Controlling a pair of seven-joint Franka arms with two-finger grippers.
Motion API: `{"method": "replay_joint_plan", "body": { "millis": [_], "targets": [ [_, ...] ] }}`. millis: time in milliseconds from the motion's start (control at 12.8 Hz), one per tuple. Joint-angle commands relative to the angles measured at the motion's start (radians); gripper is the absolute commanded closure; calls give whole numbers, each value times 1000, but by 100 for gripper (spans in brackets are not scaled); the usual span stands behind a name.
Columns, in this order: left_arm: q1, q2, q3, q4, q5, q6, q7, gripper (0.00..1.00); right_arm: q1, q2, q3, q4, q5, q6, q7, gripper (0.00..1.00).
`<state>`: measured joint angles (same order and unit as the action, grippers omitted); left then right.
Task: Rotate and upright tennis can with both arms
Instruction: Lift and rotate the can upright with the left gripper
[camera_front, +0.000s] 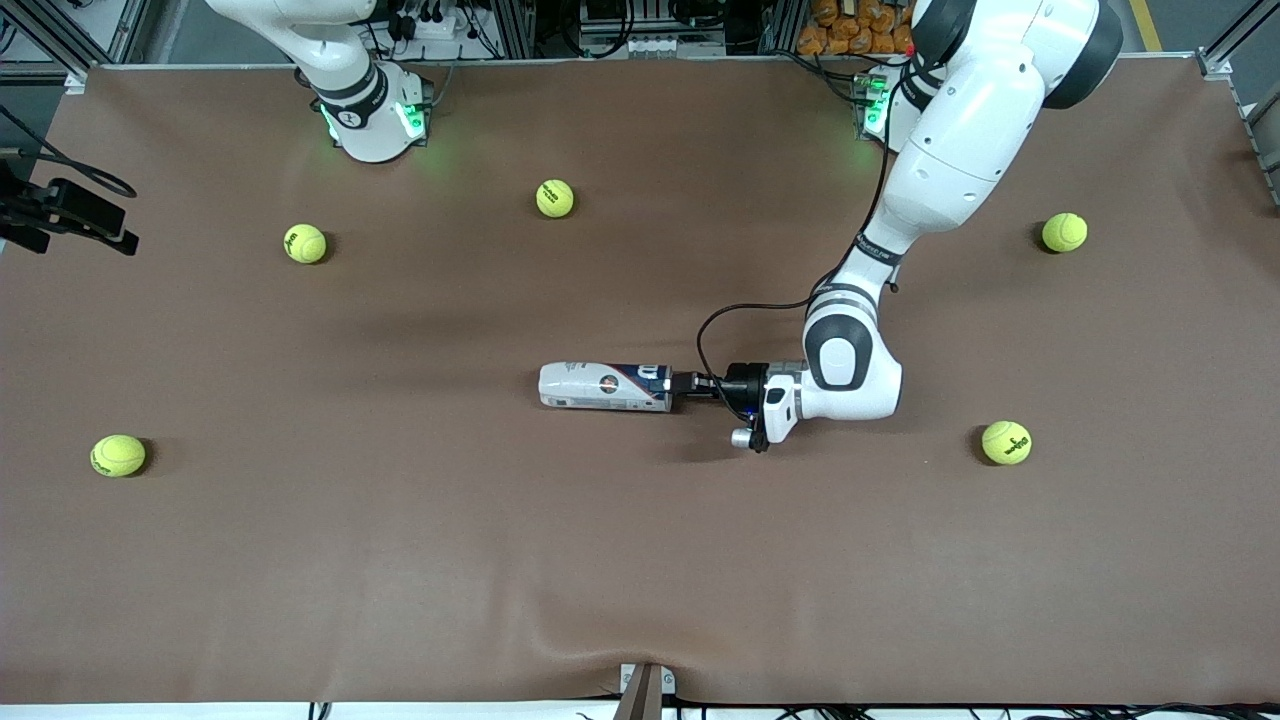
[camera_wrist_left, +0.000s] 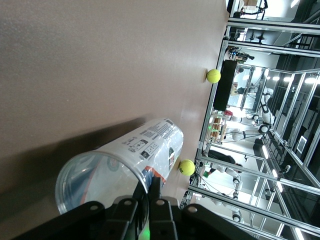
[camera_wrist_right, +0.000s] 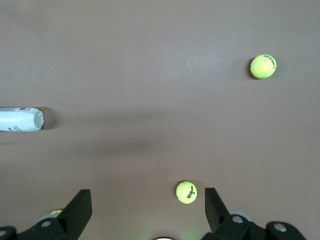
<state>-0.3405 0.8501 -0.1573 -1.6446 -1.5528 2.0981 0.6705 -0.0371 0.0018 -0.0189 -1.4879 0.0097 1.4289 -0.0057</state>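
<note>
The tennis can (camera_front: 605, 387) lies on its side mid-surface, and the left gripper (camera_front: 688, 384) has its fingers pinched on the rim of its open end; I judge a slow pivot best, since so thin a hold may slip. The can looks empty. The right gripper (camera_wrist_right: 148, 212) waits spread wide above the surface (camera_front: 640, 560).

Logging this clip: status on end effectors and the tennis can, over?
Left end effector shut on tennis can rim; can lying flat mid-table. Right end effector open, waiting. Nothing in the way.
</note>
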Motion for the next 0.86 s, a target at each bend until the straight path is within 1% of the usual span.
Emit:
{"method": "replay_joint_plan", "body": {
  "millis": [0,157,235,314,471,627,784],
  "targets": [
    [-6,-8,-1,19,-7,16,-79,100,2,-16,7,4,-65,-8,15,0],
    [-24,-46,2,61,-4,17,-248,100,-4,-14,4,6,-59,-8,4,0],
    [-47,-69,8,84,26,19,-335,100,3,-14,7,6,-60,-10,6,0],
    [-55,-84,13,98,81,25,-420,100,6,-14,7,6,-62,-8,4,0],
    [-61,-124,13,115,204,57,-538,100,11,-14,8,5,-60,-5,4,0],
    [-81,-181,13,120,337,65,-740,100,10,-14,8,4,-60,-4,4,0],
    [-104,-242,12,121,550,80,-972,100,10,-14,7,6,-60,-1,4,0]
  ]
}}
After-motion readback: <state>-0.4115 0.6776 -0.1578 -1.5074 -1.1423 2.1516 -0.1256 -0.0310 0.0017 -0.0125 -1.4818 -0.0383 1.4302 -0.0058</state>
